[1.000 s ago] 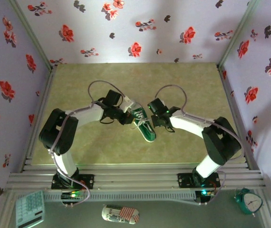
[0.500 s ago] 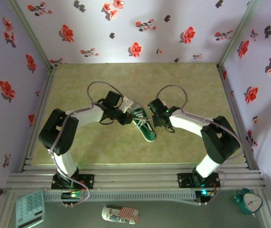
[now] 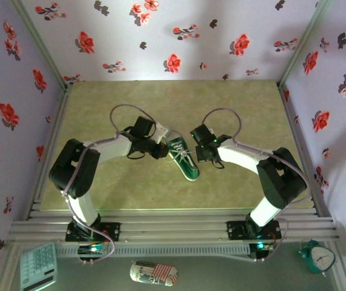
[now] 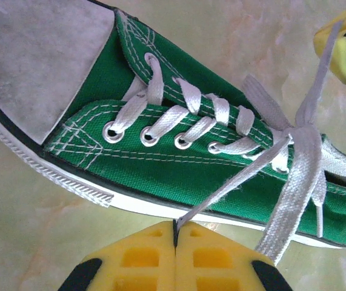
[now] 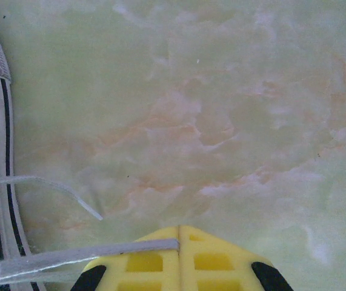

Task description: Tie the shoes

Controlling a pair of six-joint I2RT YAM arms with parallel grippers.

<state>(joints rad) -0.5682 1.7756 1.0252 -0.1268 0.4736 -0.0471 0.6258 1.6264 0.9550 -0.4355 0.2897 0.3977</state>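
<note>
Nearest me, well short of the sneaker (image 3: 183,157), a striped oblong thing (image 3: 153,273) lies outside the rail. A green alarm clock (image 3: 316,256) stands off to the sneaker's right. The green sneaker lies at a slant in the middle of the table (image 3: 233,109). Just to its left, the left gripper (image 4: 176,227) is pinched tight on a strand of the white laces (image 4: 294,176). Just to its right, the right gripper (image 5: 179,233) is clamped on another strand. Beyond the sneaker stands the flowered wall (image 3: 179,36).
</note>
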